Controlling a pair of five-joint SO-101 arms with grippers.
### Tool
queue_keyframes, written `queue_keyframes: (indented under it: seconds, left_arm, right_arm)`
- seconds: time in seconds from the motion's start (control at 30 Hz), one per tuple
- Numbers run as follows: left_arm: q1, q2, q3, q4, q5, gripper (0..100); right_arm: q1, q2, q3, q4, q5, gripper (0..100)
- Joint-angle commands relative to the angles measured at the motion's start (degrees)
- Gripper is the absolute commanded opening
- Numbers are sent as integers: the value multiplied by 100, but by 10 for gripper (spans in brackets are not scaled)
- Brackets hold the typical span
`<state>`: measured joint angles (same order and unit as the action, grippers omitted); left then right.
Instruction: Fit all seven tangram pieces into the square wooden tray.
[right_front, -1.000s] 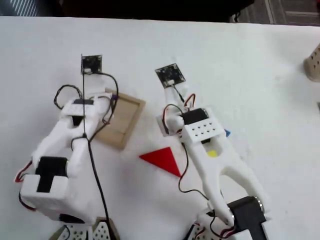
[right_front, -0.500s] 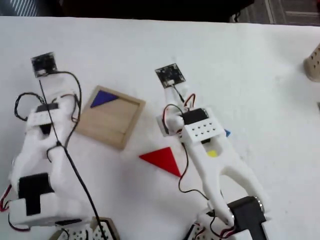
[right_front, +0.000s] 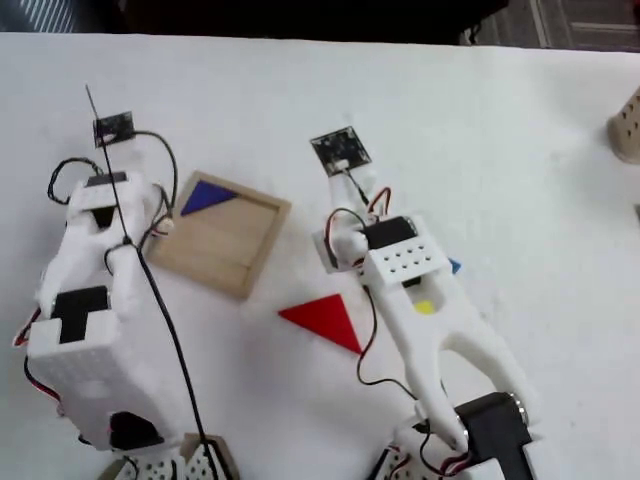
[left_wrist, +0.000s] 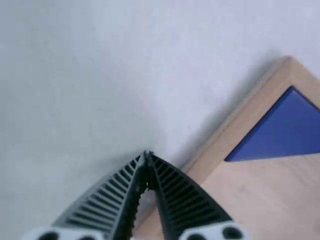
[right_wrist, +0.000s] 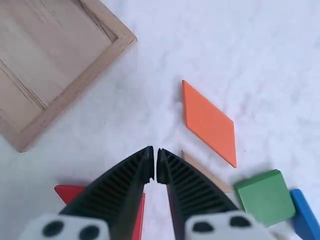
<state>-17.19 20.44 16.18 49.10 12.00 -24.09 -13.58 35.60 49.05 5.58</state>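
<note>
The square wooden tray (right_front: 228, 240) lies left of centre and holds a blue triangle (right_front: 205, 197) in its far corner. My left gripper (left_wrist: 146, 161) is shut and empty, its tip just outside the tray rim (left_wrist: 235, 131) near the blue triangle (left_wrist: 285, 131). My right gripper (right_wrist: 155, 166) is shut on nothing, above bare table. Around it lie the tray (right_wrist: 55, 65), an orange parallelogram (right_wrist: 210, 122), a green square (right_wrist: 265, 197), a blue piece (right_wrist: 306, 216) and a red triangle (right_wrist: 67, 192). In the high view the red triangle (right_front: 325, 320) lies between the arms.
A thin tan piece (right_wrist: 207, 173) pokes out beside the right fingers. A yellow piece (right_front: 424, 307) and a blue piece (right_front: 455, 266) peek from under the right arm (right_front: 405, 260). A pale pegged object (right_front: 627, 125) stands at the far right edge. Wide bare table lies beyond.
The left arm pulled off the tray to the left, uncovering the blue triangle lying in it, then edged back toward the tray's rim. The right arm has stayed still.
</note>
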Motion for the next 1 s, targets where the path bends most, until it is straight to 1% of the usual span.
queue_keyframes:
  seconds: [0.0,0.07,0.17,0.27,0.4,0.57,0.73,0.77,0.83,0.97]
  left_arm:
    - [690,-418,264,563,44,23]
    - [1112,-690,659,659,44,23]
    - [1648,-1182,1275,571,53,23]
    - [1824,-1613,1714,132,53,23]
    - [1789,-2088,2013,-141,53,23]
    - [1305,-2404,2057,-624,114,23]
    - [945,-2404,2207,-1495,1064,23]
    - [936,-2422,2321,-1723,1160,23]
    - [945,-2440,2497,-2119,1248,23]
    - [857,-2440,2567,-2365,1292,23]
  right_arm:
    - [57,-207,-70,-154,-70,18]
    - [66,-198,-70,-242,-62,18]
    - [66,-198,-114,-233,-62,18]
    - [154,-189,-123,-242,-62,18]
    - [171,-189,-105,-356,-62,18]
    - [171,-189,-105,-321,-62,18]
    - [57,-180,-79,-277,-158,19]
    - [-31,-180,-79,-215,-299,28]
    - [-189,-180,-79,-145,-554,75]
    - [-400,-110,-9,-171,-730,175]
